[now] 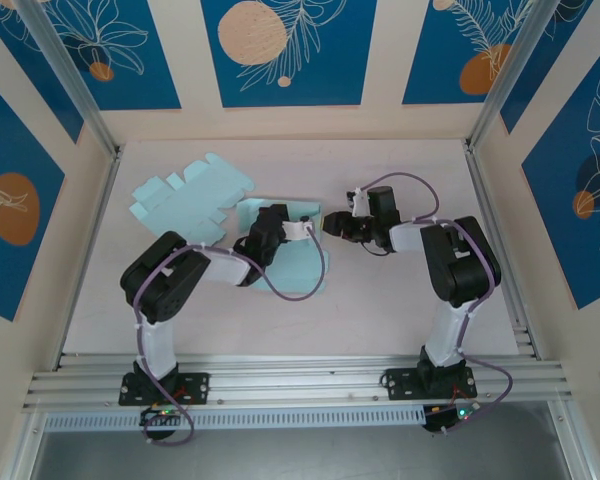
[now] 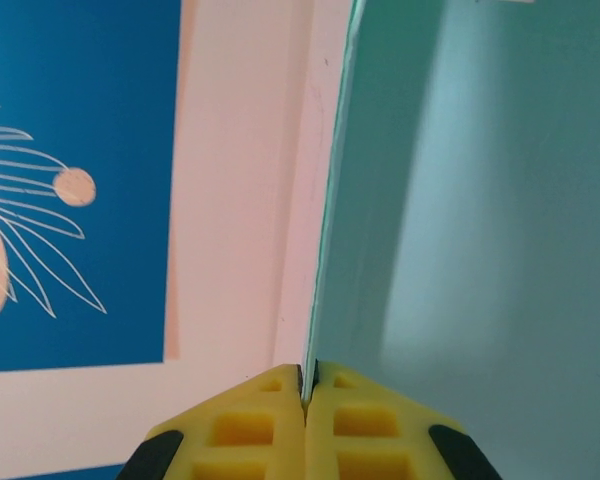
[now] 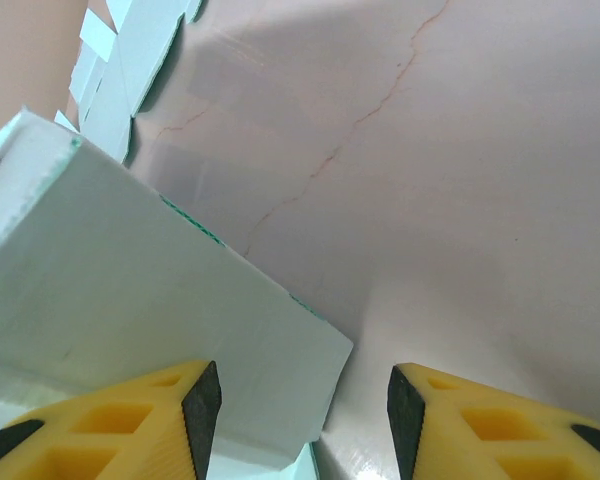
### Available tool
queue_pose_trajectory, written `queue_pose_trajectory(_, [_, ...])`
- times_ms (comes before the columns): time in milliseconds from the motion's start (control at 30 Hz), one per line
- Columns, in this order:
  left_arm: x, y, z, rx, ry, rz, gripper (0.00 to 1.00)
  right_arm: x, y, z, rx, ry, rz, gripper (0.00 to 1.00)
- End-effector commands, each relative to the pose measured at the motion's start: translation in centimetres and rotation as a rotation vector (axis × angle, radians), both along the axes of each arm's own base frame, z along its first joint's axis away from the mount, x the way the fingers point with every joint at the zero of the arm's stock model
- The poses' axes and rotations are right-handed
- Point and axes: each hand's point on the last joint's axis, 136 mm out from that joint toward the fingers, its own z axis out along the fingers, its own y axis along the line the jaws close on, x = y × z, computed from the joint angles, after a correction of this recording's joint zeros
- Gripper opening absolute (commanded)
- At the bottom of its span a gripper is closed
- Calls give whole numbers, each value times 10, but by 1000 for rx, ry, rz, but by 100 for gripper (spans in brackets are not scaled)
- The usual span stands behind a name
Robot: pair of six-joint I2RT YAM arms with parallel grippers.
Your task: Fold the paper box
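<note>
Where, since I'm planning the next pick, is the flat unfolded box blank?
In the top view the flat box blank lies on the table toward its far left corner, just left of the partly folded box.

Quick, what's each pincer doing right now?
Left pincer: closed on an edge of the paper box.
Right pincer: open, holding nothing.

Pale table, flat cardboard blank, paper box

Nothing readable is showing; the blue printed wall panels are bearing only leaf-and-circle drawings, no lettering, as far as visible.
</note>
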Motion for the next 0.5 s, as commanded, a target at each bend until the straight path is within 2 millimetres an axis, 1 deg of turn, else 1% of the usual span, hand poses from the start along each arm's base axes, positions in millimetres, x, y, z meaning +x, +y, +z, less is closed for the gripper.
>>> queue_pose_trajectory(0, [5,-14,19,-65,-97,-57,0,-2,3,10,-8,-76,26,50])
queue_pose_trajectory(100, [9,-16,25,-68,-125,-52,0,-5,5,8,-8,-100,33,50])
queue_pose_trajectory(233, [9,-18,20,-48,-106,-69,0,-12,3,4,-27,-125,15,50])
queue_pose_trajectory(333, [8,-17,14,-37,-98,-66,0,-16,5,3,-31,-141,17,50])
queue_pose_trajectory(467, [7,-15,11,-29,-96,-62,0,-21,10,-1,-65,-163,22,56])
